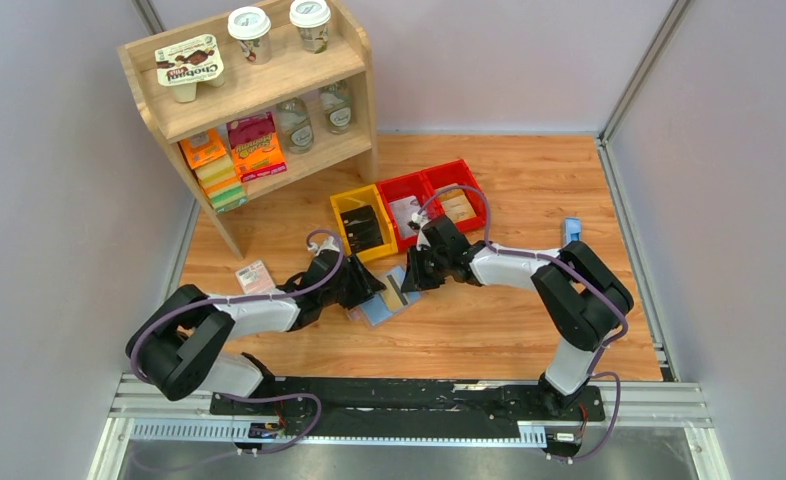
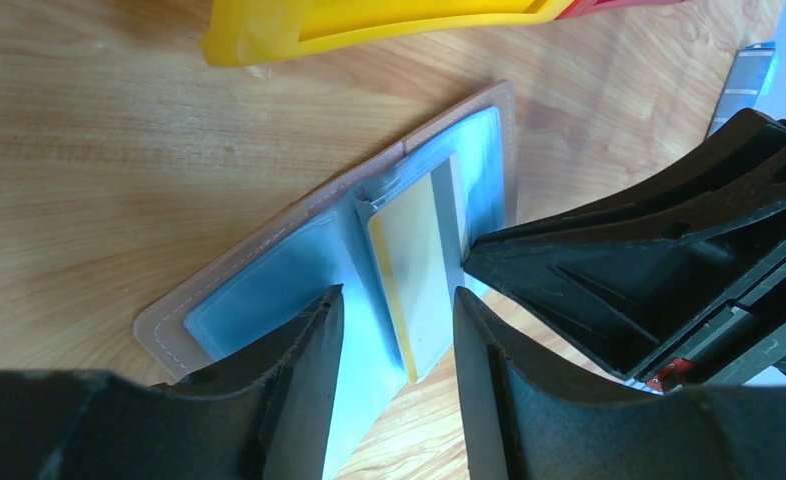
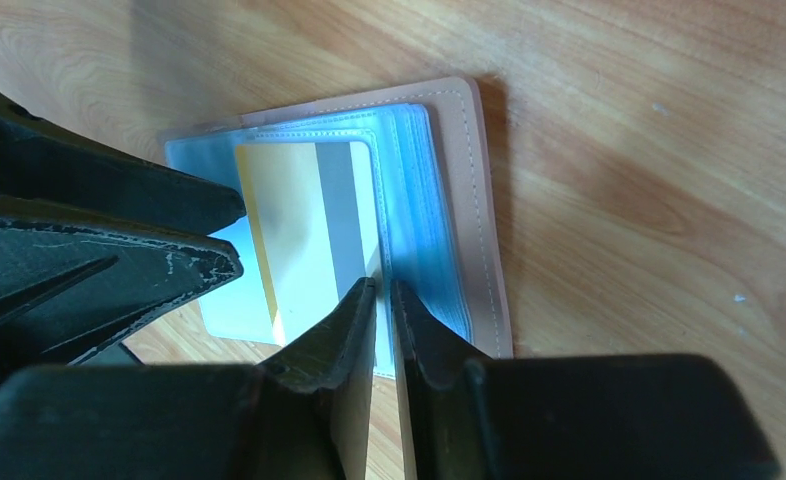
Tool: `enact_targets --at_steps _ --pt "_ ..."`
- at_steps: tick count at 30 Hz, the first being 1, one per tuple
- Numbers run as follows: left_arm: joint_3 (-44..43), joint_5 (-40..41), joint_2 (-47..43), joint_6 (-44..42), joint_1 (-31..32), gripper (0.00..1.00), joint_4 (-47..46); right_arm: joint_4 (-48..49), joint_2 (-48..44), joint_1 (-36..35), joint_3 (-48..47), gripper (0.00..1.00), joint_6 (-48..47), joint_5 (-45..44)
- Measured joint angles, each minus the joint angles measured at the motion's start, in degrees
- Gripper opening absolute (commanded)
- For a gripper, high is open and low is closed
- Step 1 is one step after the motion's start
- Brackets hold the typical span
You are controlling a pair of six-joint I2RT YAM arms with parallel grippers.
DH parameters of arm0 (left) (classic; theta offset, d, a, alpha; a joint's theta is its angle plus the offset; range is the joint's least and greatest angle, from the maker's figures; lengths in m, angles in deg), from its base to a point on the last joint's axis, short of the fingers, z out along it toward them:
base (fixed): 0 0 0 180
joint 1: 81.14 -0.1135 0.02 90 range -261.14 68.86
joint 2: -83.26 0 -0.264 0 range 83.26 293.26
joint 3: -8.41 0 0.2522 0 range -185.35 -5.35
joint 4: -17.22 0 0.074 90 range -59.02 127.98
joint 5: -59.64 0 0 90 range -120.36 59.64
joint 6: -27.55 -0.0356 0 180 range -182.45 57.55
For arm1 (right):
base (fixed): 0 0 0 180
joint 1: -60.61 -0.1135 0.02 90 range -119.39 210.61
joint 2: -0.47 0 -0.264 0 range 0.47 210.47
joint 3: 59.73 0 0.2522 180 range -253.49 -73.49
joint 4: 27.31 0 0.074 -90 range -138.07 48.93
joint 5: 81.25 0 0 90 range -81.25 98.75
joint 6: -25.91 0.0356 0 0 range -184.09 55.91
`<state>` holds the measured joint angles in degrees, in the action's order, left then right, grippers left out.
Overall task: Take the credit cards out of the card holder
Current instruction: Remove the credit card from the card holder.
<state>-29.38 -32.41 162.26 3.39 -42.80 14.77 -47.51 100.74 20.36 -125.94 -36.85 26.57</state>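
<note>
Brown holder [image 3: 484,200] lies open on the wood table [image 3: 669,150] between both arms. Its yellow-and-white card [image 3: 299,220] pokes from a pocket; the right gripper [image 3: 384,310] pinches the pocket's edge, likely to steady the holder. The left gripper [image 2: 397,300] is spread astride the card, probably to pull it out.

Tan-rimmed, blue-lined card holder [image 3: 474,200], open and flat, yellow-and-grey credit card [image 3: 304,220] at its middle.

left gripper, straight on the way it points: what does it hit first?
Left gripper: likely the card between its open fingers, tucked in the card holder; beyond that the yellow bin. Depth unclear.
</note>
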Motion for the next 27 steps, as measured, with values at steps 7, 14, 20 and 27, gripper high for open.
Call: enact_targets --at_steps 7,14,20,27 --pt "1.73 -0.44 1.25 0.63 0.17 0.44 -4.68 2.19 0.00 0.00 1.03 0.19 2.10 0.98" --pt "4.76 -2.16 1.42 1.60 0.20 0.39 -11.43 2.32 0.00 0.00 1.07 0.20 2.84 0.96" --pt "7.98 -3.56 1.57 1.84 0.20 0.36 -20.26 2.36 0.02 0.00 1.07 0.20 2.97 0.96" --pt "9.97 -5.05 4.00 1.79 0.02 0.29 -29.33 2.36 0.02 0.07 1.07 0.20 2.97 0.96"
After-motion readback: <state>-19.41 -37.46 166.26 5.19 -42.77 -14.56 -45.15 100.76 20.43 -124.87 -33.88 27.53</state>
